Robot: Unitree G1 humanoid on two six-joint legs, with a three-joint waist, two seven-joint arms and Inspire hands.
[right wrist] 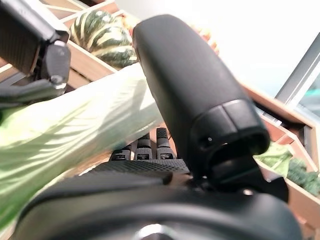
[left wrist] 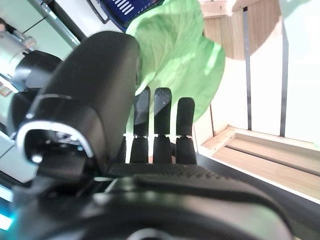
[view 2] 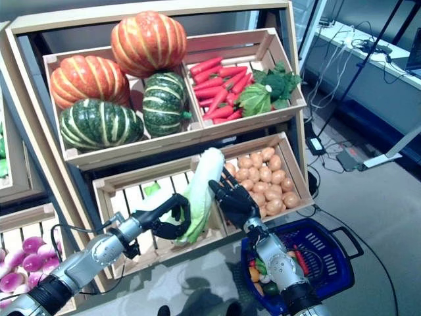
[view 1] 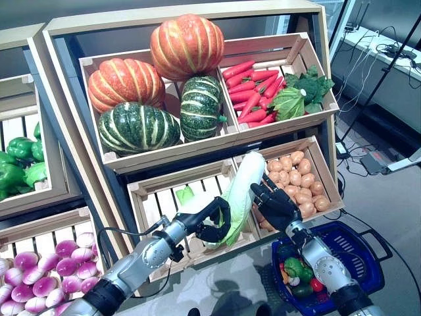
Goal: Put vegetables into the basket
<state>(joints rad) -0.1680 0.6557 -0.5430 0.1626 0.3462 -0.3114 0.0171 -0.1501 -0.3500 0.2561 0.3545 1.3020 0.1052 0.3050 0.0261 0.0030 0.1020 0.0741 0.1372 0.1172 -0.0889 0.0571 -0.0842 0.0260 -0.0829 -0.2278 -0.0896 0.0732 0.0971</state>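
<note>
The cabbage (view 1: 241, 194) stands upright before the lower crate (view 1: 152, 191), your left hand (view 1: 209, 222) curled round its base, right hand (view 1: 275, 201) open against its side. Steady it there, then swing it toward the blue basket (view 1: 365, 260) beside the crate.

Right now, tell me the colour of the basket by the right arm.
Dark blue basket with a black handle; the left eye view shows it best.
</note>
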